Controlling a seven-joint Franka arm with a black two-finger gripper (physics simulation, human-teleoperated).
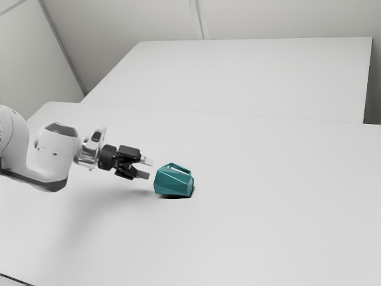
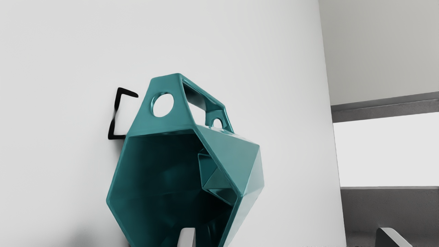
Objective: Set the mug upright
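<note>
Bright, diffuse light covers the smooth white tabletop [image 1: 268,226]. In the exterior view, a broad, soft-edged grey shadow [image 1: 98,208] spreads near the white jointed robot arm [image 1: 55,155], and a narrow, near-black shadow [image 1: 176,197] edges the faceted teal mug [image 1: 172,182]. In the wrist view, pale sheen marks the mug's outer facets; its interior is deeply shaded.

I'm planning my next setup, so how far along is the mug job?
Done: the gripper is near the mug, facing its open mouth. In hand: apparently the approach; the fingers stand apart and nothing is held. Left: gripping the mug, turning it upright and letting go, since it lies on its side, mouth toward the gripper. I'd call it early.
</note>
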